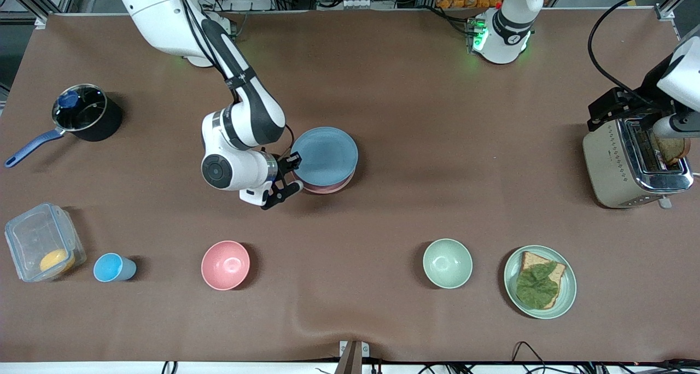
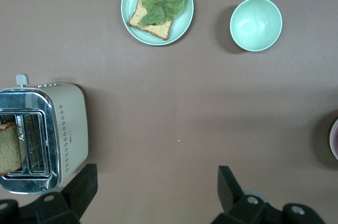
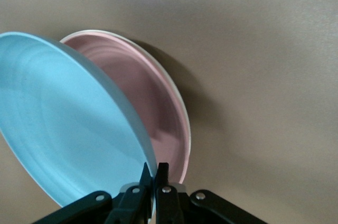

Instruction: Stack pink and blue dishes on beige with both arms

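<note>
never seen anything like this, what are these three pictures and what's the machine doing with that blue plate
These are two white robot arms at a brown table, each ending in a two-finger gripper. The large picture looks down from a high camera facing the robots. The other two come from cameras on the arms' wrists.

The right gripper is shut on the rim of the blue plate, holding it tilted over the pink plate, which lies on a pale plate showing only as a thin edge.

The left gripper is open, holding nothing, and waits above the table beside the toaster, which has a slice of bread in it.

Also on the table: a pink bowl, a green bowl, a green plate with toast and a leaf, a blue cup, a clear box and a saucepan.
</note>
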